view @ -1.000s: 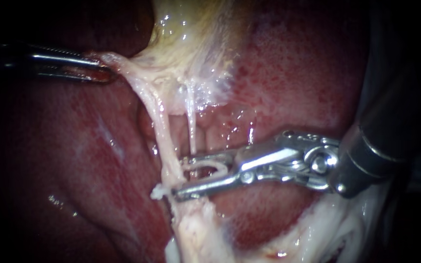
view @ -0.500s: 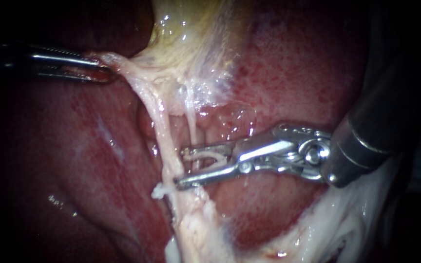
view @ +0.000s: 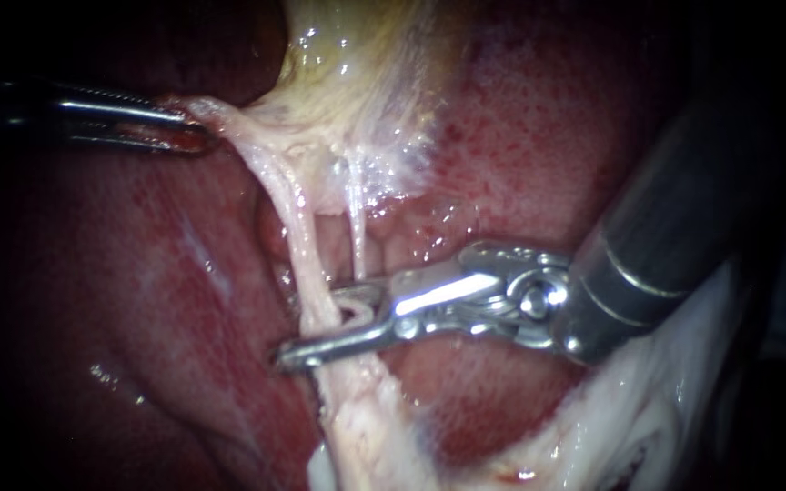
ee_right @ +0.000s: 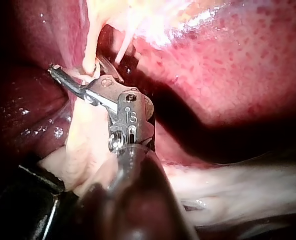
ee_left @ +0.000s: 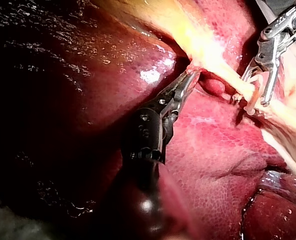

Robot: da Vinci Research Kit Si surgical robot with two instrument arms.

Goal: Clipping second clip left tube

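Endoscope view: pale cream, stringy left tube [view: 297, 236] runs taut from the yellowish glossy gallbladder [view: 357, 82] down toward a whitish tissue mass, over the dark red liver [view: 520, 145]. It looks thin, wet and fibrous, widening at both ends. A thinner pale right tube [view: 357, 236] hangs just beside it.

Right instrument [view: 320, 323], metal, comes in from the right. Its jaws are narrow and open around the left tube low down: one jaw crosses in front and pokes out past it, the other lies behind. A whitish curved clip [view: 354, 314] sits between the jaws, right against the tube.

Left instrument [view: 188, 127] has its jaws clamped on the gallbladder's pale edge.

Left wrist view: left instrument [ee_left: 190, 77] grips at the strand's base, with the right instrument [ee_left: 255, 90] ahead, straddling the tube [ee_left: 232, 80].

Right wrist view: right instrument [ee_right: 80, 75] has the tube [ee_right: 90, 45] crossing through its jaws.
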